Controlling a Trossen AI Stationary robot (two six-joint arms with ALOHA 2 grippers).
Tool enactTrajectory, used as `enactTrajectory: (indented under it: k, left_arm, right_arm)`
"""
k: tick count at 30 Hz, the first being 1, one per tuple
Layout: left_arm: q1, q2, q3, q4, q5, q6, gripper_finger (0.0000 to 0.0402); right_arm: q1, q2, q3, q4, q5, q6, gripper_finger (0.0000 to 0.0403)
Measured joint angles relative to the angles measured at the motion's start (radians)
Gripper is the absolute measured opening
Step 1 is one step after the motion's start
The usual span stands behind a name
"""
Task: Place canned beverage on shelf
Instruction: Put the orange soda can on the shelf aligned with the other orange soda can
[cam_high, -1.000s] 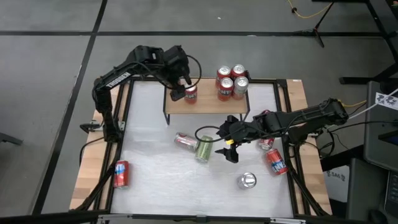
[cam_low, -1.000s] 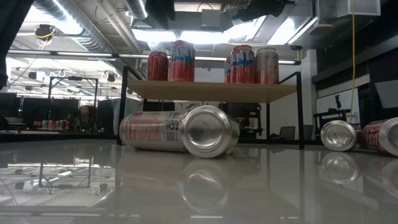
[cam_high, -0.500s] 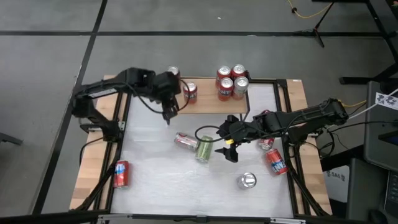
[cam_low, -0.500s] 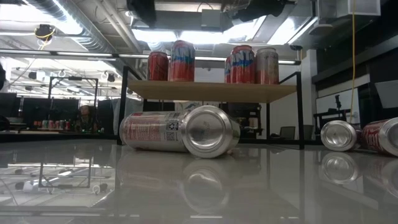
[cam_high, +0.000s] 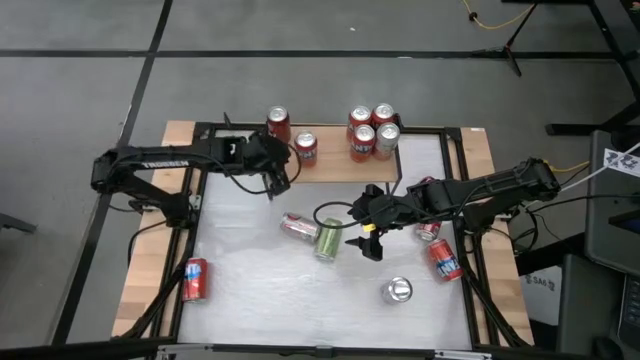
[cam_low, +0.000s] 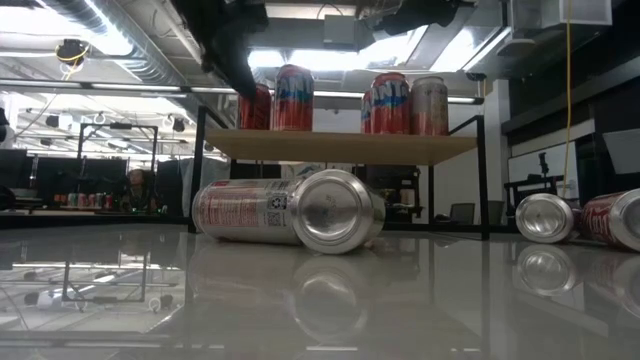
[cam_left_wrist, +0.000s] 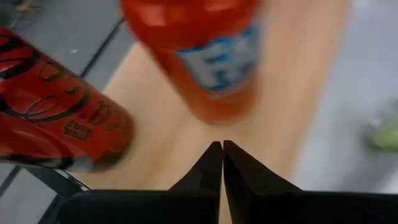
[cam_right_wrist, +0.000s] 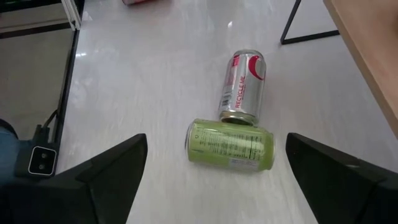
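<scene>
I see left gripper (cam_high: 281, 186) by shelf (cam_high: 330, 166) front edge, fingers clenched, empty. Right gripper (cam_high: 364, 231) low over table, fingers spread, near green can (cam_high: 328, 240).

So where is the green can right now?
In the high view the green can lies on its side mid-table, touching a silver can, just left of the open right gripper.

"RECYCLE ME" on silver can (cam_right_wrist: 243, 87)
</scene>
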Motion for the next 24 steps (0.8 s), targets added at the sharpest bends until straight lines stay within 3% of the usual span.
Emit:
enactTrajectory:
  k: [14, 24]
  left_arm:
    - [0.042, 0.019, -0.029, 0.248, 0.000, 0.027, 0.0000]
    - [0.063, 0.157, -0.028, 0.436, 0.024, 0.053, 0.0000]
  right_arm:
    - [-0.001, 0.000, 0.000, 0.003, 0.046, 0.001, 0.0372]
    - [-0.001, 0.000, 0.000, 0.007, 0.046, 0.001, 0.0372]
